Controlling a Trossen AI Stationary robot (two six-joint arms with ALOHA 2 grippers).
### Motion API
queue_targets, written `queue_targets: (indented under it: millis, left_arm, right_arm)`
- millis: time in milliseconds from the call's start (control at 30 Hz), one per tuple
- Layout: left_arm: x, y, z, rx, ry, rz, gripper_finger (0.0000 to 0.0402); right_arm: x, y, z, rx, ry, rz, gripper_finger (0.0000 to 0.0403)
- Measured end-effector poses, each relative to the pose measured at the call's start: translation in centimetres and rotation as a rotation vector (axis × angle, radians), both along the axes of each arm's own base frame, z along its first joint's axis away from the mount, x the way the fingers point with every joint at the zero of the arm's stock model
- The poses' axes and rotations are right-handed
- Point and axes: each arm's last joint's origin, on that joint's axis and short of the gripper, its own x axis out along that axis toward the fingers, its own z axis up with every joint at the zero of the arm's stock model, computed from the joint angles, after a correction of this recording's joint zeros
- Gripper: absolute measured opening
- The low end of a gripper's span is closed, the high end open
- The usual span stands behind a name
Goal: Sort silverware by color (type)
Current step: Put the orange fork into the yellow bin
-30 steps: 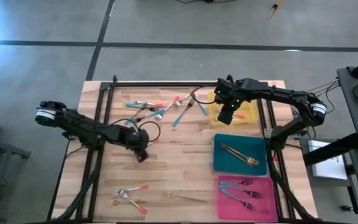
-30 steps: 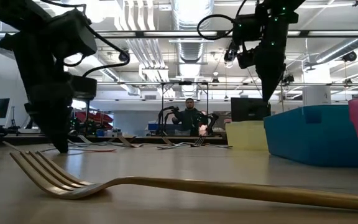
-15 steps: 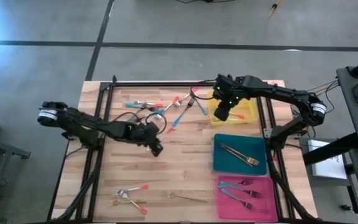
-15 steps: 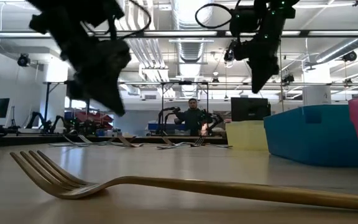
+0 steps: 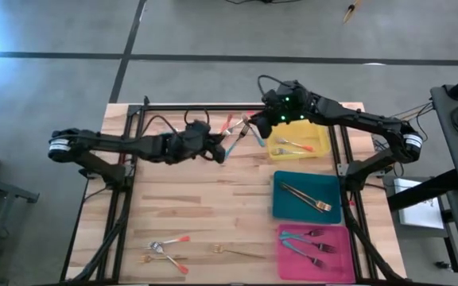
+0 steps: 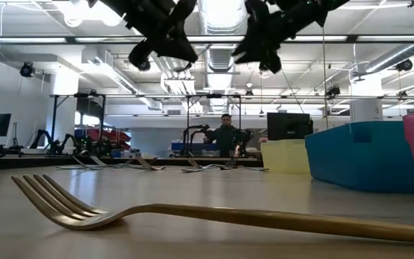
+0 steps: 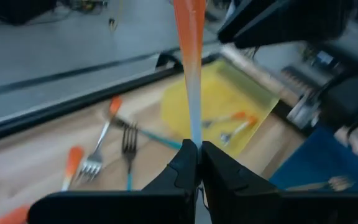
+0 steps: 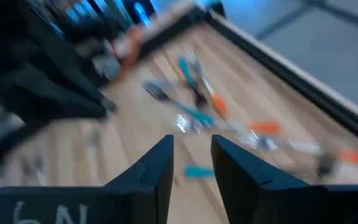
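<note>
My left gripper (image 7: 198, 149) hangs over the far middle of the table (image 5: 215, 150) and is shut on an orange-handled piece of silverware (image 7: 189, 37). Loose silverware with orange and teal handles (image 5: 237, 131) lies on the wood below and beside it. My right gripper (image 8: 190, 155) is open and holds nothing. It hovers just left of the yellow tray (image 5: 318, 148), near the far edge (image 5: 254, 121). In the low view both grippers show at the top, left (image 6: 160, 29) and right (image 6: 268, 32). My left gripper pinches the utensil's silver stem (image 7: 194, 130) between its two fingers, just below the orange handle. The utensil runs along the fingers, its handle (image 7: 188, 25) sticking out past the fingertips. It is lifted clear of the table. The fingers hide its head.
The yellow tray holds orange-handled forks (image 5: 296, 145). A teal tray (image 5: 328, 181) holds a gold fork, and a pink tray (image 5: 336, 264) holds teal-handled forks. At the near left lie orange-handled pieces (image 5: 165, 250) and a gold fork (image 5: 237, 253) (image 6: 192, 212). A person stands far behind the table (image 6: 223, 137).
My left gripper has risen from the middle of the table. It has swung toward the far edge and the right and tipped from pointing down to nearly level. My right gripper has moved from above the yellow tray toward the table's left, rising a little and tipping up toward level.
</note>
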Motion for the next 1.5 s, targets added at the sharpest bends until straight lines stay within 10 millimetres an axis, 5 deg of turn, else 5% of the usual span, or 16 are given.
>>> queue_targets:
  millis: [267,700,900,1133,1500]
  left_arm:
    - [1.1,1.0,1.7,-0.008,-0.095,0.090,0.0000]
    - [4.9,1.3,4.0,0.035,-0.057,0.070,0.0000]
    - [5.3,1.4,5.0,0.088,0.025,0.157,0.0000]
    - [4.6,1.2,5.9,0.107,0.018,0.176,0.0000]
    - [4.6,1.2,5.3,0.092,0.021,0.180,0.0000]
  right_arm:
    - [1.4,0.3,1.9,-0.024,-0.228,-0.013,0.0125]
    - [2.1,0.2,1.9,-0.015,-0.280,-0.062,0.0166]
    - [2.0,0.2,1.7,0.000,-0.256,-0.073,0.0134]
    - [1.8,0.3,1.7,-0.019,-0.238,-0.064,0.0020]
    - [1.8,0.4,1.8,-0.046,-0.245,-0.016,0.0081]
